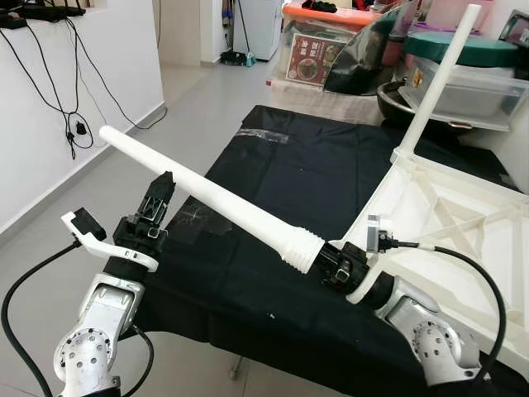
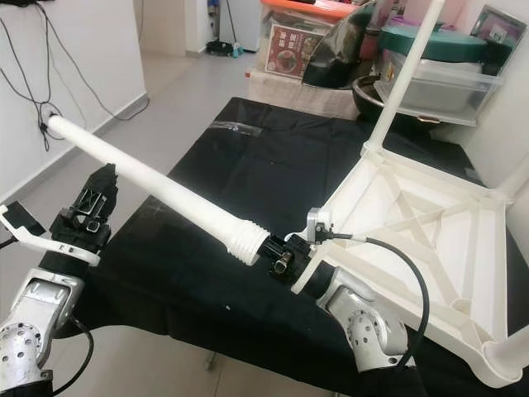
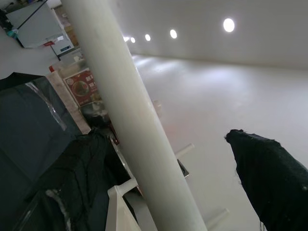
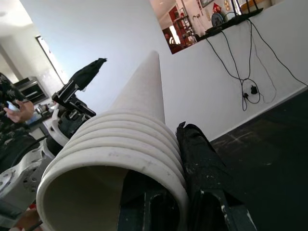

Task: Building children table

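A long white table leg point(image 1: 223, 198) lies slanted in the air over the black-covered table point(image 1: 314, 165). My right gripper point(image 1: 331, 260) is shut on its ribbed, hollow end, with one finger point(image 4: 202, 159) pressed against the ribs. My left gripper point(image 1: 165, 184) stands under the leg's upper half, fingers pointing up and open. One finger point(image 3: 269, 178) is apart from the leg point(image 3: 139, 134). The white tabletop point(image 1: 438, 198) lies upside down at the right, with one leg point(image 1: 438, 83) standing upright in its far corner.
Plastic storage boxes point(image 1: 463, 83) and bags crowd the table's far end. A white wall with hanging cables point(image 1: 74, 124) runs along the left, with bare floor beside it. A person's hand with a phone point(image 4: 14, 108) appears behind my left arm.
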Motion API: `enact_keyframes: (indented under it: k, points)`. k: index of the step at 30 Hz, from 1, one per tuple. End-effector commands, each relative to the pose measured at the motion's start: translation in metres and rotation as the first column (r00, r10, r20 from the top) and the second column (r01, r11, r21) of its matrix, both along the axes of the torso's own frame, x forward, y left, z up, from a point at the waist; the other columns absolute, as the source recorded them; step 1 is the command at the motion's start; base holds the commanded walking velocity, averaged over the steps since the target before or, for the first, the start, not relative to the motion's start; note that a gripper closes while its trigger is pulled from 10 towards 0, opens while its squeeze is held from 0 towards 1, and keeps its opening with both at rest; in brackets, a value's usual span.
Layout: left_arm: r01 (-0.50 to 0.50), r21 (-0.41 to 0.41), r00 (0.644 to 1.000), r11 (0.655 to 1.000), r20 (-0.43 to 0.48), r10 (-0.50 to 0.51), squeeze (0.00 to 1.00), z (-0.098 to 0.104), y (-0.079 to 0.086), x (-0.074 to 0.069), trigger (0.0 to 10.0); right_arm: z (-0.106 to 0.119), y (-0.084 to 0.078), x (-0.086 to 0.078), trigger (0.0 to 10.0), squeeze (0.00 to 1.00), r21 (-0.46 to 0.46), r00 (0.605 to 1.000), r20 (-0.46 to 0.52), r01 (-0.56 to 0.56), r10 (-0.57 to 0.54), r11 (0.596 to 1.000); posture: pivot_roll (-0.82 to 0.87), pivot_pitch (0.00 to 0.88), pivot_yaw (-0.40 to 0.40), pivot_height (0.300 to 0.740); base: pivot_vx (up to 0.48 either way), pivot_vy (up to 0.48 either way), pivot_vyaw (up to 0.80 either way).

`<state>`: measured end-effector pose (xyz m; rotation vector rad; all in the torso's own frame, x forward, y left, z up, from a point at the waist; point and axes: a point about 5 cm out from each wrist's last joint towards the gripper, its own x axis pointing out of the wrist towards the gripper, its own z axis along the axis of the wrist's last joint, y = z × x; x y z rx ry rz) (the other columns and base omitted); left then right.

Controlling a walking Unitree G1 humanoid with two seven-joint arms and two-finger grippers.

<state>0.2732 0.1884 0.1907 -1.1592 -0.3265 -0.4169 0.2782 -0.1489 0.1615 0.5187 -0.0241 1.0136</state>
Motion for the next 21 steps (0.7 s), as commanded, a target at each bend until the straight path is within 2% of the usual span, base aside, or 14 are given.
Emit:
enact_keyframes:
  k: [1,5,11,15,16,21]
  points:
    - [0.01,0.006,1.0,1.0,-0.023,-0.009,0.0,-0.004,0.0,-0.001,10.0,0.009,-0.003,-0.001,0.0,0.0,0.041,1.0,0.025,-0.012,0.011,0.999,0.07,0.0,-0.102,0.74,0.0,0.0,0.0]
    - [0.0,0.007,0.999,1.0,-0.042,0.0,0.0,-0.008,0.002,0.0,10.0,0.009,0.0,-0.012,0.0,0.0,0.084,0.994,0.016,-0.106,0.105,0.991,0.07,0.0,-0.101,0.74,0.0,0.0,0.0]
    - [-0.009,0.002,0.998,1.0,-0.06,0.009,0.0,-0.008,0.005,0.001,10.0,0.003,-0.002,-0.026,0.0,0.0,0.091,0.979,-0.022,-0.202,0.204,0.975,0.07,0.0,-0.104,0.74,0.0,0.0,0.0]
    - [-0.009,0.002,0.998,1.0,-0.061,0.009,0.0,-0.007,0.005,0.001,10.0,0.0,-0.002,-0.029,0.0,0.0,0.083,0.97,-0.035,-0.236,0.239,0.968,0.07,0.0,-0.104,0.74,0.0,0.0,0.0]
    - [-0.014,-0.002,0.998,1.0,-0.055,0.013,0.0,-0.005,0.006,0.001,10.0,-0.006,-0.001,-0.031,0.0,0.0,0.048,0.961,-0.055,-0.268,0.27,0.962,0.07,0.0,-0.109,0.74,0.0,0.0,0.0]
    - [-0.016,-0.005,0.999,1.0,-0.052,0.016,0.0,-0.004,0.006,0.002,10.0,-0.008,-0.001,-0.031,0.0,0.0,0.042,0.959,-0.061,-0.273,0.276,0.961,0.07,0.0,-0.109,0.74,0.0,0.0,0.0]
